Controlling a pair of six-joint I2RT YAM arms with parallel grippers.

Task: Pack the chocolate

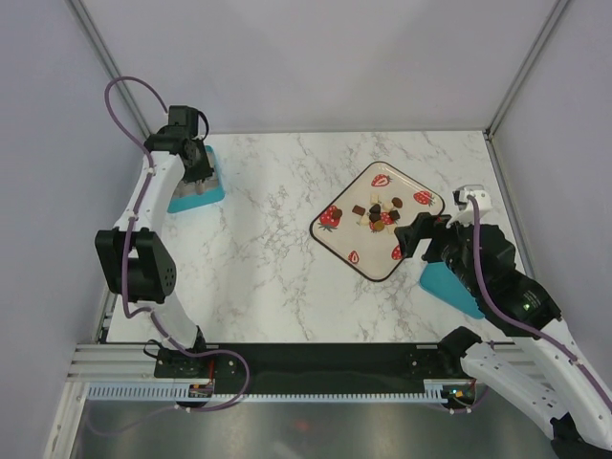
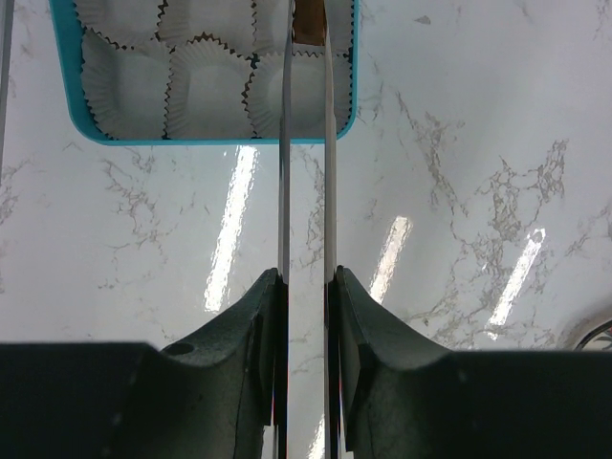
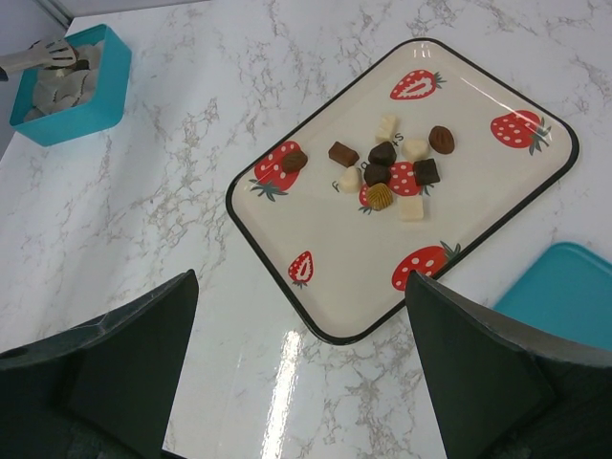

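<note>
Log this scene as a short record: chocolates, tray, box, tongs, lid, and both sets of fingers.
chocolates: loose cluster mid-tray, dark, brown and pale
tray: strawberry print, right of centre
teal box: far left, white paper cups inside
tongs: tips over the box, brown piece between them
left fingers: shut on the tongs
right fingers: open, near the tray
teal lid: beside the tray, near right

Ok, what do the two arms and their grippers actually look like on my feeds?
The left arm and right arm both have white link shells with black joint housings. A purple cable trails along each. The left gripper and right gripper have chunky, matte black, wedge-shaped fingers. No markings can be read.
</note>
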